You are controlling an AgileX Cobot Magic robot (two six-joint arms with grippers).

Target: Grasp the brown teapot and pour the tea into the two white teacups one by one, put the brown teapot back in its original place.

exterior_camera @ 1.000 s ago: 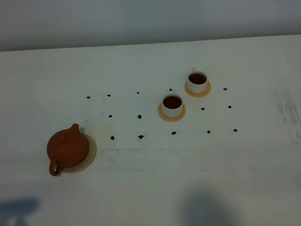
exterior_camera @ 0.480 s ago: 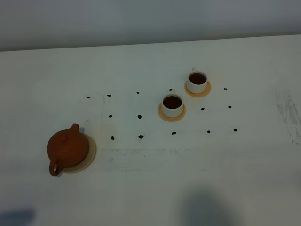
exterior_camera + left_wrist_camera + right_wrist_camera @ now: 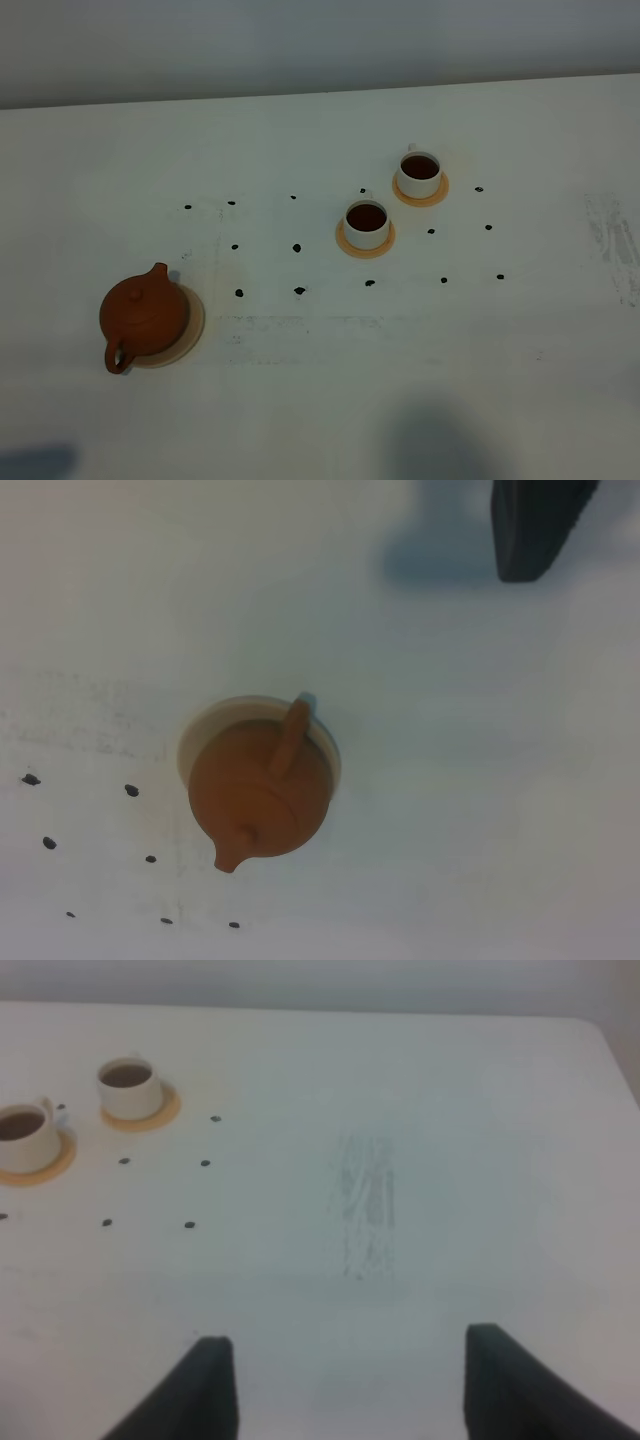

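Observation:
The brown teapot stands upright on its beige round coaster at the near left of the white table, spout pointing away. In the left wrist view the teapot lies well apart from one dark finger of my left gripper; the other finger is out of frame and nothing is held. The two white teacups sit on orange-tan coasters, each holding dark tea. My right gripper is open over bare table, with the teacups far off to one side. Neither gripper shows in the exterior view.
Small black dots mark the table between the teapot and the cups and around the cups. A grey scuffed patch lies at the right. The table's far edge meets a grey wall.
The shadow at the near left edge of the exterior view has shrunk. The teapot and both cups have not moved.

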